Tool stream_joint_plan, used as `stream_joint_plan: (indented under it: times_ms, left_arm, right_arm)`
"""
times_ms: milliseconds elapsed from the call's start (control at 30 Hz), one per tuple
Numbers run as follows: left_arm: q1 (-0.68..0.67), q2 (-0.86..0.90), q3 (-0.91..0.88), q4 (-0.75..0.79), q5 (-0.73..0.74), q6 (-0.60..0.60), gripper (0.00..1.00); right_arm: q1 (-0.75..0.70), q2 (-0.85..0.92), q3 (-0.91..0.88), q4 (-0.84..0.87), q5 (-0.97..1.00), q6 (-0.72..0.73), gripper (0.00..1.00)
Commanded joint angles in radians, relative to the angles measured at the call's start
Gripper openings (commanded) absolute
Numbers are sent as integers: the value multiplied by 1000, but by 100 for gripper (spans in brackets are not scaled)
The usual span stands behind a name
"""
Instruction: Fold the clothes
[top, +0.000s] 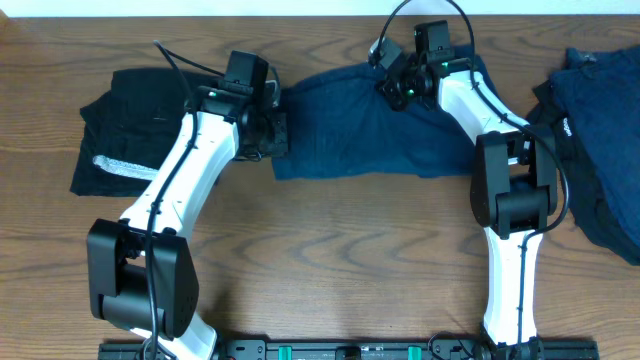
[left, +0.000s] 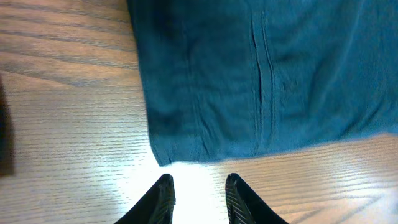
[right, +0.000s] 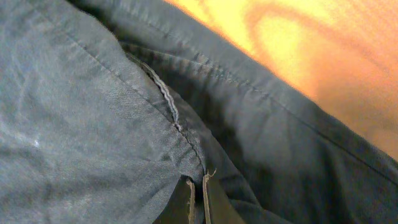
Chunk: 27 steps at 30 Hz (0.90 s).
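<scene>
A navy blue garment (top: 370, 130) lies spread flat across the middle back of the table. My left gripper (top: 272, 135) hovers at its left edge. In the left wrist view the gripper (left: 198, 182) is open with bare wood between its fingers, and the garment's hemmed corner (left: 180, 149) lies just ahead of the tips. My right gripper (top: 393, 90) sits at the garment's top edge. In the right wrist view it (right: 197, 182) is shut on a fold of the navy cloth (right: 93, 124) beside a seam.
A folded black garment (top: 125, 140) with a whitish-grey band (top: 125, 167) lies at the far left. More dark clothes (top: 600, 130) are heaped at the right edge. Bare wood (top: 340, 260) runs along the front between the two arm bases.
</scene>
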Motion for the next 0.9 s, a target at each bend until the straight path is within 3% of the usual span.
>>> stream_joint_plan:
  times_ms: [0,167,367,500,867]
  left_arm:
    - [-33,-5,1,8,13,35,30]
    - [-88,32,-5,100,13,24,25]
    - [-181,150,-5,314,93,-110,6]
    - [-238,201,-5,414,200,-109,6]
    - [-326,204,-5,529,190,-101,6]
  right_arm:
    - [13,-7,13,44,6,85,1]
    - [23,-7,13,52,6,90,1]
    - [27,-7,13,46,10,90,1]
    - [27,-7,13,70,89,148,1]
    - [32,27,13,135,144,188,1]
